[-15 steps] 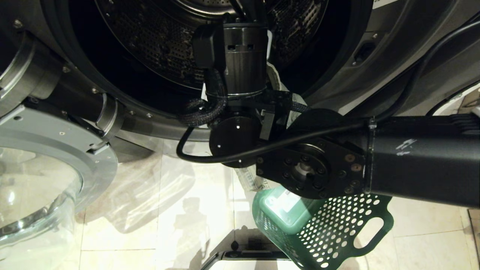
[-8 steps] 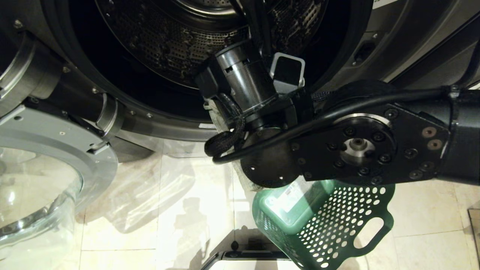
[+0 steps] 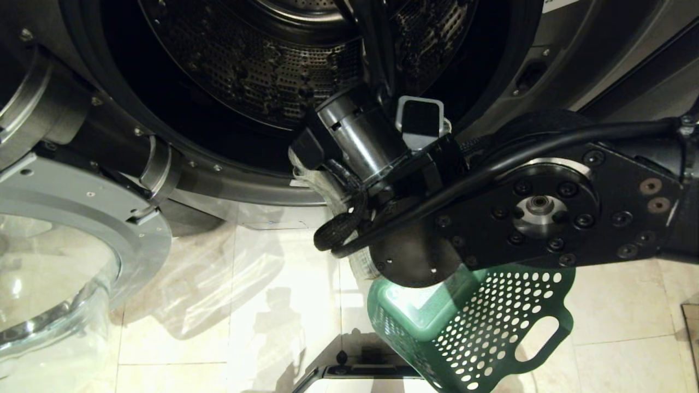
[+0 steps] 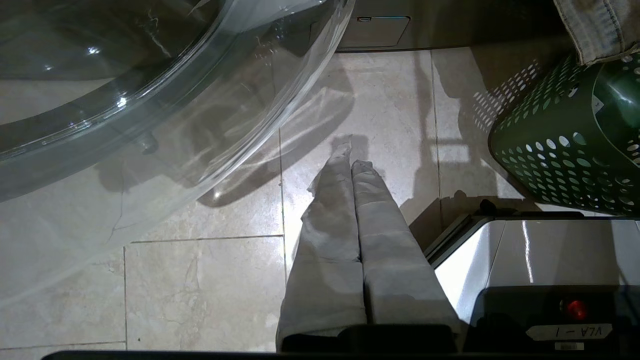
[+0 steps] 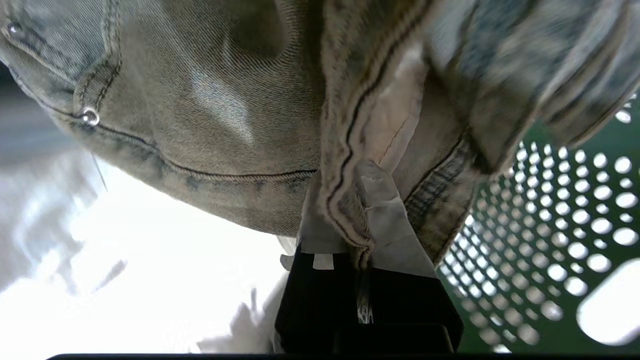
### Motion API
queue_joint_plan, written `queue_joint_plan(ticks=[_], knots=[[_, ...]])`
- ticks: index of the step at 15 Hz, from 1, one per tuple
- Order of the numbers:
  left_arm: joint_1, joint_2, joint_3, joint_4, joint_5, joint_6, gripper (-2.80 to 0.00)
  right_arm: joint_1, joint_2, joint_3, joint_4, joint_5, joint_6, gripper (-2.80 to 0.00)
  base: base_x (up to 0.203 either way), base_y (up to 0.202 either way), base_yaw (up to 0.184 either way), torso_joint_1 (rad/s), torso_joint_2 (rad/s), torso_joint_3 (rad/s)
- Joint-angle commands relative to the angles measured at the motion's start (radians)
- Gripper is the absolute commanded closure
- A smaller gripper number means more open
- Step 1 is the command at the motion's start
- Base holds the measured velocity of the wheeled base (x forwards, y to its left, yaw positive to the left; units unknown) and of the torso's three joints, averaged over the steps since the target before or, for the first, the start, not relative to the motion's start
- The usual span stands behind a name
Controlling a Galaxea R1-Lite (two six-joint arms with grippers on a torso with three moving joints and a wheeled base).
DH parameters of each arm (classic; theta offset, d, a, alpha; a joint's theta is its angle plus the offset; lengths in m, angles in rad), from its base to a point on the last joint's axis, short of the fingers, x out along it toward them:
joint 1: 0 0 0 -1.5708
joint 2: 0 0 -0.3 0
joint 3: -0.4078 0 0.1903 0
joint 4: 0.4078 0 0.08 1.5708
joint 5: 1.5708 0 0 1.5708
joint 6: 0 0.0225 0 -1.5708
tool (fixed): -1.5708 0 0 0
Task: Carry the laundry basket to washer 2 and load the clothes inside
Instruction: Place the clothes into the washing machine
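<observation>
Jeans [image 5: 215, 125] hang pinched in the right tool [image 5: 362, 240] above the green basket [image 3: 491, 322], ready for the washer drum [image 3: 273, 71]; left tool [image 4: 352, 210] pressed together, idle

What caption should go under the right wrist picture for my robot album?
The right tool pinches a fold of faded jeans beside the green laundry basket.

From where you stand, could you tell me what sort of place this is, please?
Probably a laundry room or laundromat: an open front-loading washer drum, its glass door swung aside, and a green laundry basket on the tiled floor.
</observation>
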Motion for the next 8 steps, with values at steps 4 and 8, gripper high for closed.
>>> queue_joint_plan(ticks=[4, 8], knots=[[0.000, 0.000, 0.002, 0.000, 0.000, 0.000, 0.00, -0.017, 0.027, -0.043, 0.041, 0.063, -0.030, 0.00, 0.000, 0.000, 0.000, 0.000, 0.00, 0.000], [0.000, 0.000, 0.002, 0.000, 0.000, 0.000, 0.00, -0.085, 0.106, -0.056, -0.085, 0.026, -0.135, 0.00, 0.000, 0.000, 0.000, 0.000, 0.00, 0.000]])
